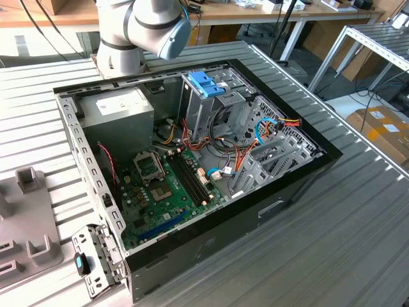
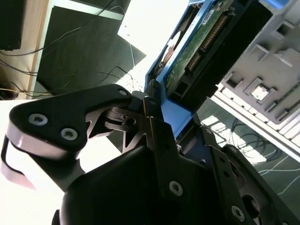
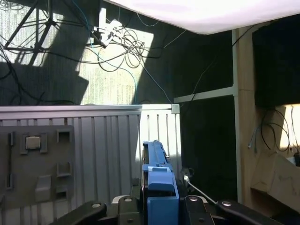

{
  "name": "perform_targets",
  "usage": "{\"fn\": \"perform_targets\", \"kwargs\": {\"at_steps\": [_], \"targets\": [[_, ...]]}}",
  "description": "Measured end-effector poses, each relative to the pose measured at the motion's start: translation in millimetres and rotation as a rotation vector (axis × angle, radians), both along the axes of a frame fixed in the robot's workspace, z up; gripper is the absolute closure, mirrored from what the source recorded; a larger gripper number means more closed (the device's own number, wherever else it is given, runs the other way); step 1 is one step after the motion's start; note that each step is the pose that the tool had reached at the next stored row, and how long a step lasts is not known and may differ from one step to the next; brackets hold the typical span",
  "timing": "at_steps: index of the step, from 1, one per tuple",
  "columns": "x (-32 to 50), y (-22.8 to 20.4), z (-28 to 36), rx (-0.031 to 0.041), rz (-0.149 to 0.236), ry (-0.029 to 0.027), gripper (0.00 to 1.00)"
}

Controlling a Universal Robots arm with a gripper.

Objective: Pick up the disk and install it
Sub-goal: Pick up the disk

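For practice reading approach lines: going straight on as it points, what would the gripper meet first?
The gripper, shut on the disk, would probably meet the ribbed metal table; depth is unclear.

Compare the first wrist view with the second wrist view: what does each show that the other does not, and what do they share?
First wrist view: the disk edge-on, blue rail toward the camera, plus a tripod-like stand and a white box among tangled floor cables. Second wrist view: the disk's broad underside with its green circuit board. Shared: the gripper shut on the disk, and beyond it the grey fixture tray on the ribbed table.
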State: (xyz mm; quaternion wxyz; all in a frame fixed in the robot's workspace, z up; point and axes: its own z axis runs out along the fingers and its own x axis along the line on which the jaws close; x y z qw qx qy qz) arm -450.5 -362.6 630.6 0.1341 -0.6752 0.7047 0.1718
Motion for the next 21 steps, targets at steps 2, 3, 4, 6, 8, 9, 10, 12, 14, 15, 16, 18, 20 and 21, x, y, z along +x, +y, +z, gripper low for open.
{"fn": "perform_targets", "kwargs": {"at_steps": [2,3,4,6,8,9,10,12,14,15,16,18,20,21], "targets": [[0.1,0.0,0.1,-0.043,0.0,0.0002,0.63],[0.1,0.0,0.0,-0.0692,0.0,0.0001,0.63],[0.1,0.0,0.0,-0.1123,0.0,0.0001,0.63],[0.2,0.0,0.0,-0.1504,0.0,0.0003,0.63],[0.2,0.0,0.0,-0.1901,0.0,0.0004,0.63],[0.2,0.0,0.0,-0.2153,0.0,0.0004,0.63],[0.2,0.0,0.0,-0.2534,0.0,0.0003,0.63],[0.3,0.0,0.1,-0.3029,0.0,0.0006,0.63],[0.3,0.0,0.0,-0.3569,0.0,0.0006,0.63],[0.4,0.0,0.0,-0.3764,0.0,0.0007,0.63],[0.4,0.0,0.0,-0.3927,0.0,0.0006,0.63],[0.4,-0.1,0.0,-0.4051,0.0,0.0008,0.63],[0.4,-0.7,0.0,-0.4037,0.0,0.001,0.63],[0.4,-2.7,-0.2,-0.3942,0.0,0.001,0.63]]}}
